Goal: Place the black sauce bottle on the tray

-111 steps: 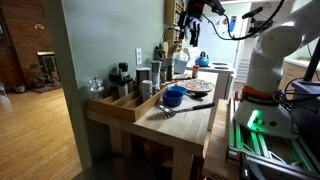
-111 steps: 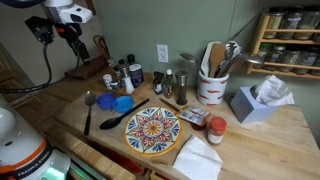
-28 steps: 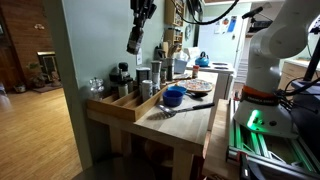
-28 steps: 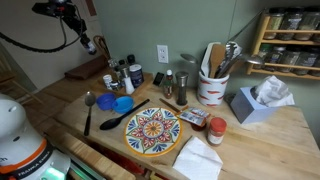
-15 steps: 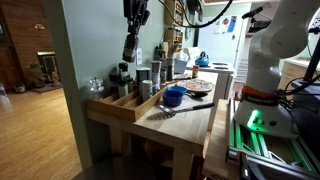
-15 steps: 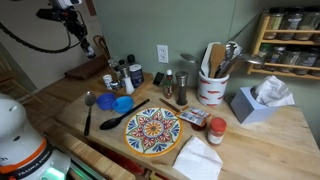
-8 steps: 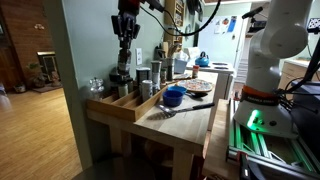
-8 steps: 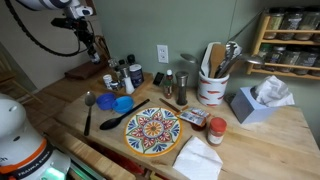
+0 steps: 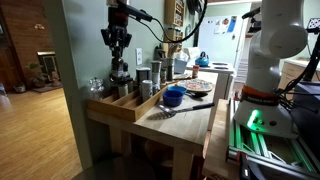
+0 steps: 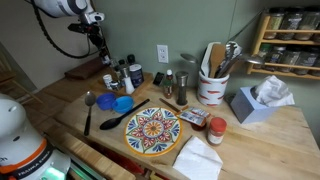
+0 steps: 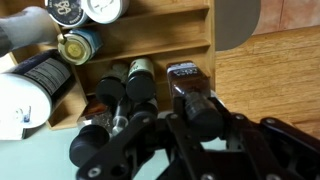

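My gripper (image 11: 197, 112) is shut on the black sauce bottle (image 11: 183, 80), a slim dark bottle with its cap between the fingers. In the wrist view the bottle hangs over the light-wood tray (image 11: 170, 45), beside two dark bottles (image 11: 135, 82) that stand in it. In both exterior views the gripper (image 9: 117, 48) (image 10: 101, 42) holds the bottle (image 9: 117, 62) (image 10: 103, 53) roughly upright above the long tray (image 9: 125, 106) (image 10: 80, 72) by the wall. I cannot tell whether the bottle's base touches the tray.
Jars with white and gold lids (image 11: 78, 44) stand in the tray's far compartments. On the table are a patterned plate (image 10: 152, 130), a blue bowl (image 10: 122, 104), a black spoon (image 10: 118, 118), metal canisters (image 10: 180, 88), a utensil crock (image 10: 212, 85) and a tissue box (image 10: 258, 100).
The gripper has come down and moved along the wall toward the tray and now holds the bottle. The gripper has gone from open to shut.
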You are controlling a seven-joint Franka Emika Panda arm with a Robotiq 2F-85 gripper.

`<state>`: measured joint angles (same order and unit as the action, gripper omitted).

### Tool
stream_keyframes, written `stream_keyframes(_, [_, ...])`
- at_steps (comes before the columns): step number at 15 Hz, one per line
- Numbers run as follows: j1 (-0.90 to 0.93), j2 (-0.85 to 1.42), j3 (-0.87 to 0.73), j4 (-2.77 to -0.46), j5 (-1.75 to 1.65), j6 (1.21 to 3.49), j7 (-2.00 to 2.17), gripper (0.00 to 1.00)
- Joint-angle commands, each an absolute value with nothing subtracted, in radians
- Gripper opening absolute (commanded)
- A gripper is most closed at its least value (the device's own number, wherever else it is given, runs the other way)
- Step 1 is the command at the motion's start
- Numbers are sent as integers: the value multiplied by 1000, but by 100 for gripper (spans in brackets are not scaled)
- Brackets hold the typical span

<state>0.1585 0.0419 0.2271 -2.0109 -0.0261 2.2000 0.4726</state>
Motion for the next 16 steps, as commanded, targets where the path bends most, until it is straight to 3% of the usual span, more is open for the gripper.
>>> stream_keyframes(1, [181,127,203,-1937,-50,2188,531,8])
stream_keyframes(16, [229,243,149,-1927,-44,2235,605,8])
